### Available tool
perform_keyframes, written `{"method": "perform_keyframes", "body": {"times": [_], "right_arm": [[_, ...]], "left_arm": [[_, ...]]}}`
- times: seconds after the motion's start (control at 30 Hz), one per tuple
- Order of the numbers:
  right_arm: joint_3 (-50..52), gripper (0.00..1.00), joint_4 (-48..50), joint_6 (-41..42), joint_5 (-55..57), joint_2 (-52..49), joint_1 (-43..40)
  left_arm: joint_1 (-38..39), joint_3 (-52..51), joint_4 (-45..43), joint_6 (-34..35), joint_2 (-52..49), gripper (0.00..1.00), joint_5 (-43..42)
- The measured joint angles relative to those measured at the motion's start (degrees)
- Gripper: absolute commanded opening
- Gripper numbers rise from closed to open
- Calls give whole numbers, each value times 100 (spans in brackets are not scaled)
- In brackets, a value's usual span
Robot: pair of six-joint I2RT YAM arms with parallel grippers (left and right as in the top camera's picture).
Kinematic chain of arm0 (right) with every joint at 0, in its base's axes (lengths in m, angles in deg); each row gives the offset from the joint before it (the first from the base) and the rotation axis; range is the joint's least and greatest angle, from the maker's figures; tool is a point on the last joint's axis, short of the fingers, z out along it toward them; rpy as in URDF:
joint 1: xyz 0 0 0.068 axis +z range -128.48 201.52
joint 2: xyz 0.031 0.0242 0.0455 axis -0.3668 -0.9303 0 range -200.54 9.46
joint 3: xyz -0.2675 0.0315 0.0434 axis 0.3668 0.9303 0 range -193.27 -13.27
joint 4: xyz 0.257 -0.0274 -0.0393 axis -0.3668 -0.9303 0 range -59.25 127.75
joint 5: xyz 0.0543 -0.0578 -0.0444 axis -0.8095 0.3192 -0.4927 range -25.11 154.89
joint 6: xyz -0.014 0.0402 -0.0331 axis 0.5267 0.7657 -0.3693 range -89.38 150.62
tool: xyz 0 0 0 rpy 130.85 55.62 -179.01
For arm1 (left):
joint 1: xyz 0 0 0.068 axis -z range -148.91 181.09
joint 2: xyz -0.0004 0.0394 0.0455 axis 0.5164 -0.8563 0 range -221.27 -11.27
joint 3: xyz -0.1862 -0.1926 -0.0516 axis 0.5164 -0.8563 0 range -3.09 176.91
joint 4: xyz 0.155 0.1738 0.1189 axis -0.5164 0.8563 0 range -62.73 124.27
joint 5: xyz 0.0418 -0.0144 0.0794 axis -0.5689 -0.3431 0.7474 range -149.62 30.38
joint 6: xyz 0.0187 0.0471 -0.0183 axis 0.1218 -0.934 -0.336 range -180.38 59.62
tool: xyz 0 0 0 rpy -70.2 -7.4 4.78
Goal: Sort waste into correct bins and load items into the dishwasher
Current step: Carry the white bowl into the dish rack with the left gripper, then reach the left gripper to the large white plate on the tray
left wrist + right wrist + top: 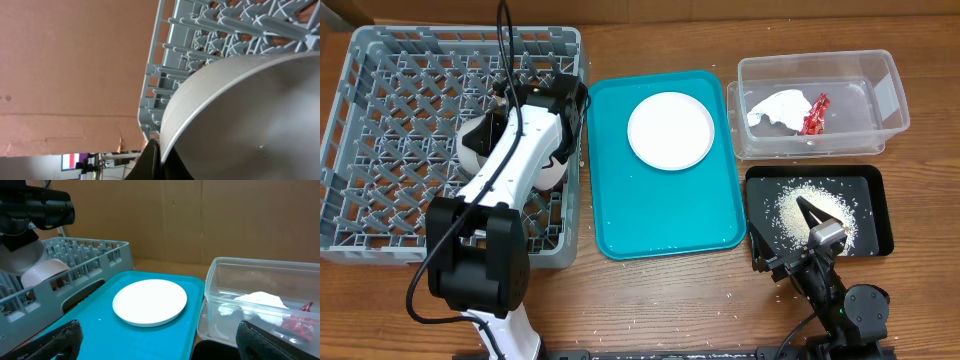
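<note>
Overhead view: grey dish rack (pixel 380 150) fills the left of the wooden surface (pixel 650 300), teal tray (pixel 665 215) sits in the middle, clear tub (pixel 885 85) is at upper right with the black tray (pixel 875 215) just below it. Left arm reaches across the rack's right half. Left wrist view: left tool (pixel 156 152) is pinching the rim of the white bowl (pixel 240 115), rim seen edge-on between the dark fingers (pixel 148 161), rack pegs close behind it, so the bowl hangs over the rack; whether it touches the pegs cannot be told. Right wrist view: another white bowl (pixel 42 272) rests inside the rack near its right wall, tilted. Large white plate (pixel 670 130) lies flat on the upper part of the teal tray, apart from the tray's rim. Inside the clear tub, the crumpled white napkin (pixel 775 108) and the red-and-silver wrapper (pixel 815 115) lie side by side. Rice (pixel 792 208) is heaped in the black tray, a few stray grains on the surface in front. Right tool (pixel 816 208) hovers over the rice heap, fingers spread wide and holding nothing; the right wrist view shows both fingertips far apart at the frame's lower corners.
</note>
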Motion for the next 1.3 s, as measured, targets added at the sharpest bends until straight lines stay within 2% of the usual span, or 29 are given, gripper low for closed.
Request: {"method": "perform_keyframes", "body": {"times": [0.17,0.3,0.33,0.37,0.4,0.5,0.67,0.7,0.77,0.87,1.0,1.1,1.17,1.3], "right_arm": [[0,100,2,0,2,0,-2],[0,99,2,0,0,0,-2],[0,100,-2,-2,0,0,0],[0,100,0,2,0,0,-2],[0,100,0,-2,2,0,-2],[0,100,0,0,2,0,-2],[0,100,0,-2,2,0,0],[0,100,2,-2,2,0,-2],[0,100,2,0,0,0,0],[0,100,0,0,2,0,-2],[0,100,0,0,2,0,-2],[0,100,0,-2,2,0,-2],[0,100,2,0,2,0,-2],[0,100,-2,2,2,0,-2]], "left_arm": [[2,0,2,-2,-50,4,87],[26,0,7,-2,-50,9,44],[42,0,15,0,-50,16,-13],[68,0,35,0,-50,30,-79],[131,0,85,-11,-50,36,-229],[308,2,214,28,-50,42,-603],[518,210,660,345,-39,47,-1366],[531,334,675,380,-22,50,-1578],[542,688,658,459,81,65,-2144],[540,1193,387,472,446,74,-3189],[546,1572,-479,238,1108,73,-5198],[612,1648,-988,-11,1250,73,-6531],[715,1648,-1187,-76,1150,70,-7007],[953,1633,-1545,-173,457,62,-7342]]}}
